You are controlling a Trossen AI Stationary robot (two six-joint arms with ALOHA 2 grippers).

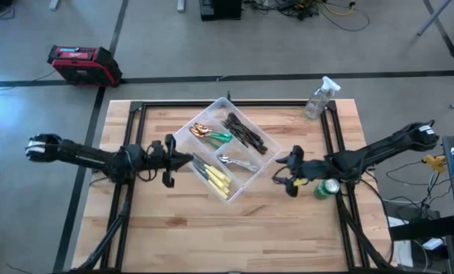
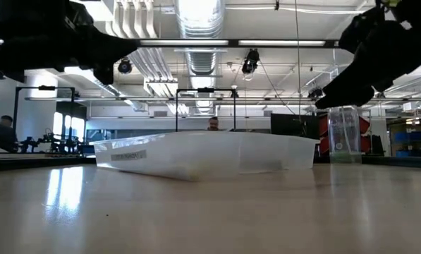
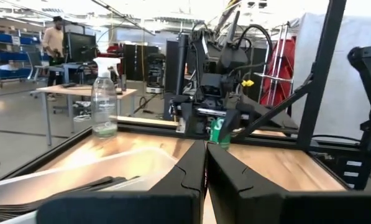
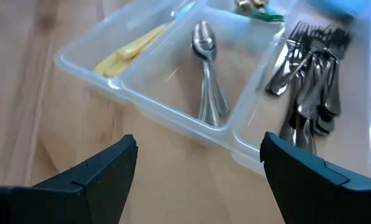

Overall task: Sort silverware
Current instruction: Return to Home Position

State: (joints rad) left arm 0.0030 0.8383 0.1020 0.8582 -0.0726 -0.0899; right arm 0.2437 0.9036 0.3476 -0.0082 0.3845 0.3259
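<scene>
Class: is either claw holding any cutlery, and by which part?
Nothing is held. The left claw is shut and empty; the right claw is open and empty beside the clear plastic silverware tray.

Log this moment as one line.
left gripper shut, left of clear plastic silverware tray | right gripper open, right of tray | yellow-handled knives, silver spoons, dark forks in separate compartments

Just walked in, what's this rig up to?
Cutlery sorting, looks about finished. The clear tray holds dark forks, gold spoons, silver spoons and yellow knives in separate compartments. Neither arm holds anything: the left gripper sits at the tray's left with fingers shut, the right gripper at its right, fingers open.
</scene>
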